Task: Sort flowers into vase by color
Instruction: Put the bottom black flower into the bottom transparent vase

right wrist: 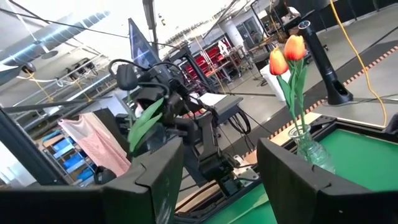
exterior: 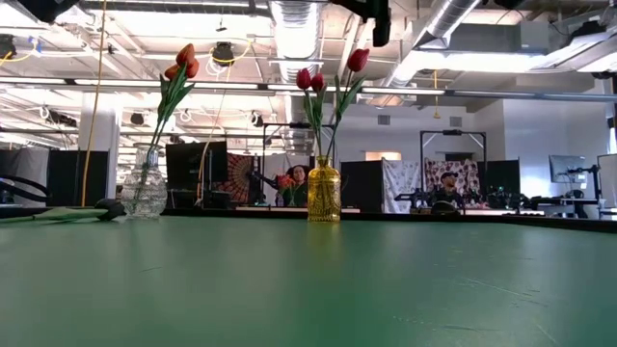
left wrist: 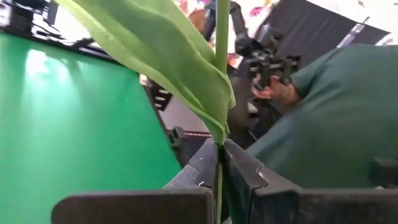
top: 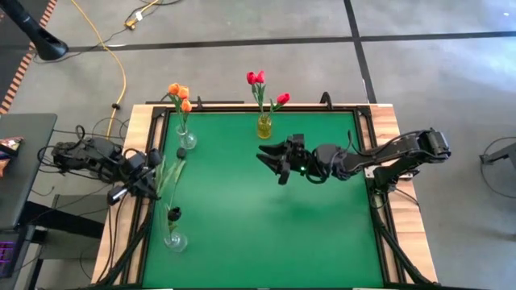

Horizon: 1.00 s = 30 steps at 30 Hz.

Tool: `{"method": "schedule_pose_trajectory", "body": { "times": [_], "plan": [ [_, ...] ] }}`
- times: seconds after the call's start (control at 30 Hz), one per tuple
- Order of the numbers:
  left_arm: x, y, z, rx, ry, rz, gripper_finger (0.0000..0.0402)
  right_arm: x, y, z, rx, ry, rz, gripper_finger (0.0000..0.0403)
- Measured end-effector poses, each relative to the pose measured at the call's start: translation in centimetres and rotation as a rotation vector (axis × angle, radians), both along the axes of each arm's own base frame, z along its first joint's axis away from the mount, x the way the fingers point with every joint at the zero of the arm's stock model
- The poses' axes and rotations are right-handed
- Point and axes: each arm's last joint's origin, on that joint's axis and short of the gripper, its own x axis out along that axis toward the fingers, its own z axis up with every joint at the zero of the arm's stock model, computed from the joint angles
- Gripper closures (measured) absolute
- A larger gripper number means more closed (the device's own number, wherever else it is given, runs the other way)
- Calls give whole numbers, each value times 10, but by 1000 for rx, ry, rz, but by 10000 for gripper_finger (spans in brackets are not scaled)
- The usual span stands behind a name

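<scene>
Left gripper (top: 153, 171) sits at the left edge of the green table (top: 266, 209) in the high view, clenched on the green stem (left wrist: 219, 180) of a dark-headed tulip (top: 174, 213). The stem runs up from the fingers, with the near-black head above its leaves; another dark head rests over a clear vase (top: 175, 239) at lower left. Left wrist view confirms the grasp: stem pinched between the two dark fingers (left wrist: 249, 177), a broad leaf (left wrist: 161, 50) fanning up from them.

Right gripper (top: 278, 163) hovers mid-table, just below the yellow vase (top: 264, 126), fingers spread, holding nothing. That arm reaches in from the right edge, elbow raised near the table's right rail.

Red tulips (top: 258, 79) stand in the yellow vase at top centre; orange tulips (top: 179, 93) in a second clear vase (top: 185, 139) at upper left.

Low view shows both filled vases upright and another dark tulip's stem lying low at far left; the grippers themselves are mostly cut off at its top edge. Right wrist view shows the left arm gripping the leaf, orange tulips to the right of frame
</scene>
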Motion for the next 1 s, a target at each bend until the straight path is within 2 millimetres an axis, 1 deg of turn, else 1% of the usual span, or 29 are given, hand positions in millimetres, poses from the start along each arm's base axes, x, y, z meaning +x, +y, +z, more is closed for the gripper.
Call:
{"method": "schedule_pose_trajectory", "body": {
  "times": [0.5, 0.73, 1.0],
  "plan": [
    [-1, -1, 1, 43, -41, -54, 401, 1, -12, 0, 24, -7, -34, 173],
    [-1, -2, 12, 59, -193, -74, 401, 1, -16, 0, 55, -16, -41, 173],
    [-3, -3, 12, 114, -251, -156, 401, 1, -16, 0, 121, -35, -30, 173]
  ]
}}
